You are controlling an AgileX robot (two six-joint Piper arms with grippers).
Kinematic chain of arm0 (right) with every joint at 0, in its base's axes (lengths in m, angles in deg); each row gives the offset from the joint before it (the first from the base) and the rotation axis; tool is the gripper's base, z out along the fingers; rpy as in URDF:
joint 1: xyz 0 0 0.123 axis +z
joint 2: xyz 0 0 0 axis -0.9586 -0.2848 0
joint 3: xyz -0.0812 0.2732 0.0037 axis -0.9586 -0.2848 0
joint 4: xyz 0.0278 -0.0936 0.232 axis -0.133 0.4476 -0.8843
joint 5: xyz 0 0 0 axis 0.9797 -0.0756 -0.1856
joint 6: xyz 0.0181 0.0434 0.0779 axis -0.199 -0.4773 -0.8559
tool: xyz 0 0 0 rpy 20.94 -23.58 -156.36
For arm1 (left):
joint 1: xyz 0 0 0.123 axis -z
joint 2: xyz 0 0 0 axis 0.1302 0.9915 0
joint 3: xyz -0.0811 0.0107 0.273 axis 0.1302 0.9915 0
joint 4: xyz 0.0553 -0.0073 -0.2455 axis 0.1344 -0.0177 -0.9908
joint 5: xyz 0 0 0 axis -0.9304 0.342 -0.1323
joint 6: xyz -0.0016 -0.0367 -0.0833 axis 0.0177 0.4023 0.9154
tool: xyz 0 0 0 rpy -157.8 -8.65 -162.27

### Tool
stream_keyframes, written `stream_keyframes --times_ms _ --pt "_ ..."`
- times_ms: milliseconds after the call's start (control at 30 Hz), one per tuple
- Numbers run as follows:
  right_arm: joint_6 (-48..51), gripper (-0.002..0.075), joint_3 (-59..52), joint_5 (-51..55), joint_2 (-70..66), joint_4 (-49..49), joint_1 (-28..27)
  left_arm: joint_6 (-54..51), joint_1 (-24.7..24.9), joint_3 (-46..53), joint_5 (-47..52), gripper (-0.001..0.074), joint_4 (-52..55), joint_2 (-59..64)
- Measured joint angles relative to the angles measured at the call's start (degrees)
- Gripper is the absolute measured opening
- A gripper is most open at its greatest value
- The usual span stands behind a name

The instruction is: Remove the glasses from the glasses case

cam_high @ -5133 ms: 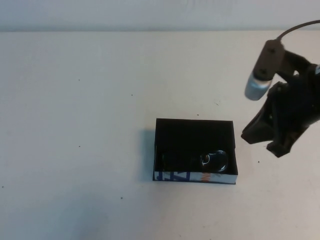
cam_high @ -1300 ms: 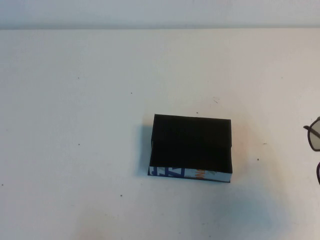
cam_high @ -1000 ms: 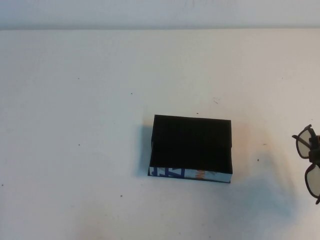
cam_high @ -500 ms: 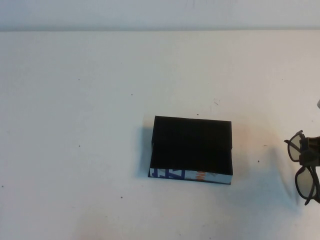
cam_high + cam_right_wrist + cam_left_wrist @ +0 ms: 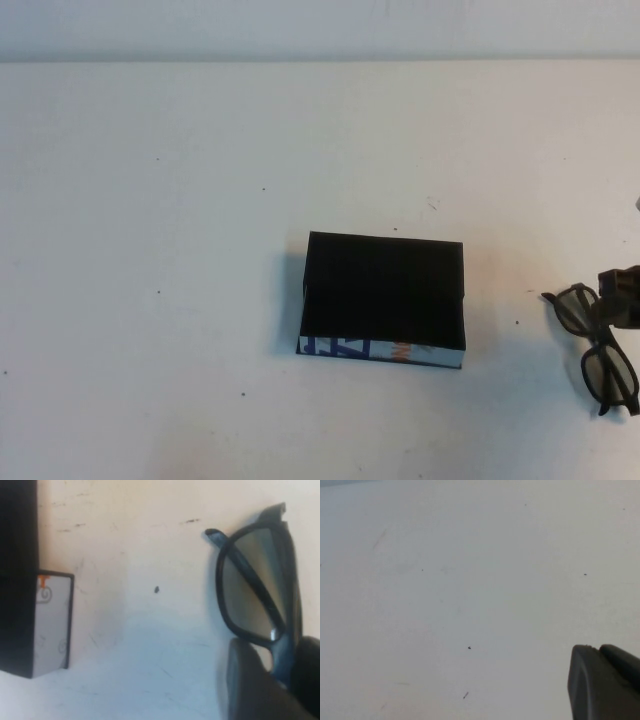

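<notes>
Right of the glasses case point(image 5: 384, 297), right gripper point(image 5: 622, 300) fingers pinch the glasses point(image 5: 597, 346); left gripper point(image 5: 605, 682) unclear

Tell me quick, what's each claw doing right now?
Left claw: parked over bare table, cannot be told.
Right claw: at the table's right edge, closed on the glasses, right of the glasses case.
</notes>
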Motion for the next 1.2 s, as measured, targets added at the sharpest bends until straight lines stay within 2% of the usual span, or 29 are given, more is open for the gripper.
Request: stream_keyframes --times_ms 67,167,300,400,600,733,933,1033,1200 --pt "0.0 0.0178 0.0 0.0 0.81 -1.35 0.0 0.0 0.0 0.0 0.0 -0.0004 0.0 0.0" --pt "0.51 0.0123 0.0 0.0 5.13 -3.3 0.0 0.0 0.0 0.0 0.0 -0.0004 0.0 0.0" --pt "3.77 0.0018 -0.04 0.0 15.87 -3.84 0.0 0.0 0.0 0.0 0.0 -0.0004 0.0 0.0" --pt "7.16 -0.0007 -0.18 0.11 26.06 -3.92 0.0 0.0 0.0 0.0 0.0 -0.0004 0.0 0.0" --pt "10.39 -0.0016 -0.41 0.78 45.01 -3.29 -0.1 0.0 0.0 0.0 0.0 -0.0004 0.0 0.0" --pt "10.53 -0.0016 -1.52 2.2 52.08 -2.39 -0.1 0.0 0.0 0.0 0.0 -0.0004 0.0 0.0" --pt "10.53 -0.0016 -2.53 11.3 56.31 -4.07 -0.1 0.0 0.0 0.0 0.0 -0.0005 0.0 0.0" --pt "9.01 -0.0016 -2.96 15.2 56.86 -1.05 -0.1 0.0 0.0 0.0 0.0 -0.0004 0.0 0.0" --pt "9.14 -0.0016 -6.82 11.97 57.64 0.13 -0.1 0.0 0.0 0.0 0.0 -0.0004 0.0 0.0"
